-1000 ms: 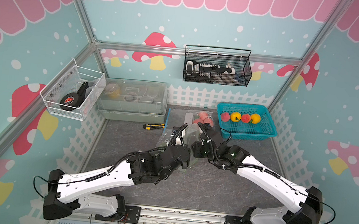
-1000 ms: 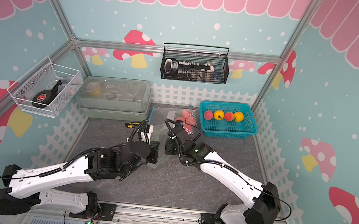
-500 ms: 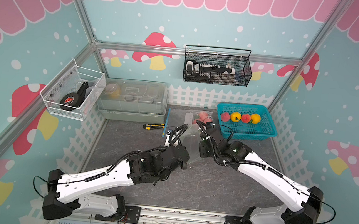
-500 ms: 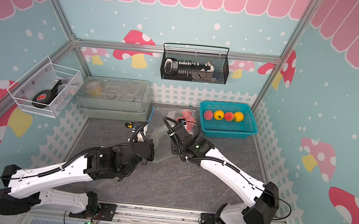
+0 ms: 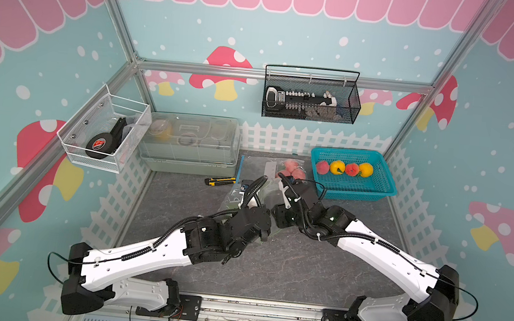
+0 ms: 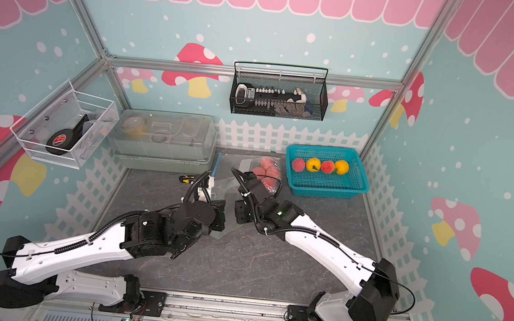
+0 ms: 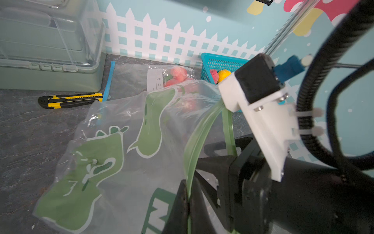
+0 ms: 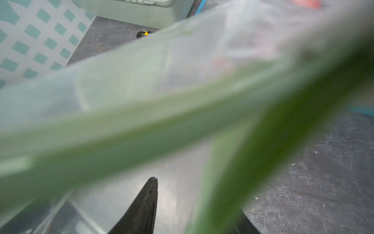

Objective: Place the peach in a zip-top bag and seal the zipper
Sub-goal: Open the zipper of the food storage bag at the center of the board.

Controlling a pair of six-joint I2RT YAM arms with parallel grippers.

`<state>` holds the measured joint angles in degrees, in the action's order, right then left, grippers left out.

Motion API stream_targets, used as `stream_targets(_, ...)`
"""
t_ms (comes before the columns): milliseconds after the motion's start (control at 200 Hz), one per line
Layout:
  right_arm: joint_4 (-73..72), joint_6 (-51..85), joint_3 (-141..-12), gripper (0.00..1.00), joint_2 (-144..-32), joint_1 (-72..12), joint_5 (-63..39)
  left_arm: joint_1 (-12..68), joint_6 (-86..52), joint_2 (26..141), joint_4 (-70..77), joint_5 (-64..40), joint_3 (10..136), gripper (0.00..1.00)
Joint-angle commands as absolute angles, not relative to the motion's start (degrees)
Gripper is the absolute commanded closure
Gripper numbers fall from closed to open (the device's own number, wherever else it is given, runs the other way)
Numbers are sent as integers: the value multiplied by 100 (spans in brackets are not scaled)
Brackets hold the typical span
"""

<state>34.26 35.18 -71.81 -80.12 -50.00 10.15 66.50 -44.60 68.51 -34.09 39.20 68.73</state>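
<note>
Left wrist view: the left pincer (image 7: 189,195) is pinching the rim of the clear green-printed zip-top bag (image 7: 113,141), which may slip if the right pincer (image 6: 238,213), part open, tugs.

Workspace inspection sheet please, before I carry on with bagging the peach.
Surface: dark stone-pattern tabletop, no spills seen.
Job's things: green-printed zip-top bag lifted, mouth open; two peaches in the teal basket beside two yellow fruits.
Clutter: utility knife, clear bag of more fruit, lidded storage box.
End effectors: left end effector shut on the bag's zipper strip; right end effector at the bag mouth, part open.
Cables: black conduit arches over the left wrist; base loops hang free.
Surroundings: two wall-hung wire baskets, picket-fence border.
</note>
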Motion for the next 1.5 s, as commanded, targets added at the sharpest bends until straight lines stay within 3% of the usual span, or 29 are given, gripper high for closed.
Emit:
stream_targets(0,4013,3618,-7420,55,-8159,-5036,1872,6661,-4752,6625,-3351,4182,6881,100)
stream_targets(195,4683,3448,-7716,56,-8230,-5036,2790,6657,-4895,6547,-3640,4561,6829,100)
stream_targets(485,4676,3282,-7829,56,-8135,-5032,2786,6646,-4922,6679,-3929,4642,6857,100)
stream_targets(951,3221,2751,-6815,43,-6842,-4764,1393,6368,-4805,7011,-3911,4016,6903,100)
stream_targets(1161,2563,2681,-6384,43,-6311,-4068,-18,6326,-4624,7136,-3918,3824,7121,100)
stream_targets(1496,2298,2312,-6358,40,-5940,-2915,-1361,6327,-4343,7219,-4199,3821,7667,100)
